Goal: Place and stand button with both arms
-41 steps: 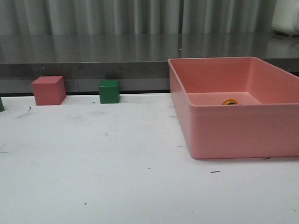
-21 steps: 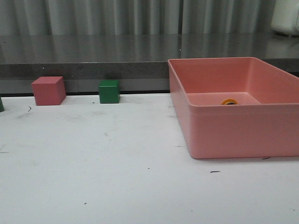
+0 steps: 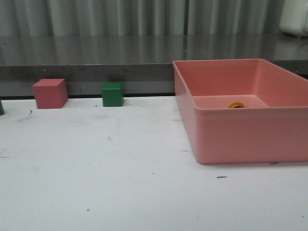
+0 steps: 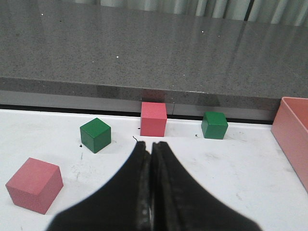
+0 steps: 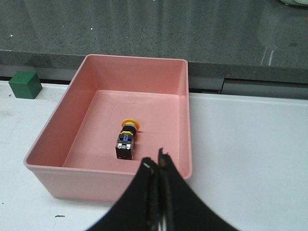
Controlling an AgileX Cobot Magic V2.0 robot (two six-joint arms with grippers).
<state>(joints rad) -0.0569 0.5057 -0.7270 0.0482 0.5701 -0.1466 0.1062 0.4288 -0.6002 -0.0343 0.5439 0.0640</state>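
The button (image 5: 126, 138) lies on its side on the floor of the pink bin (image 5: 57, 139), yellow cap toward the far wall, black body and clear base toward me. In the front view only its yellow cap (image 3: 236, 104) shows over the bin's near wall (image 3: 250, 137). My right gripper (image 5: 156, 160) is shut and empty, above the bin's near rim, just right of the button. My left gripper (image 4: 150, 147) is shut and empty over the table, short of a pink cube (image 4: 153, 119). Neither arm shows in the front view.
A pink cube (image 3: 49, 93) and a green cube (image 3: 112, 94) stand at the table's back edge, under a grey counter (image 3: 96, 53). The left wrist view shows another green cube (image 4: 95, 134), a green cube (image 4: 214, 125) and a nearer pink cube (image 4: 33, 185).
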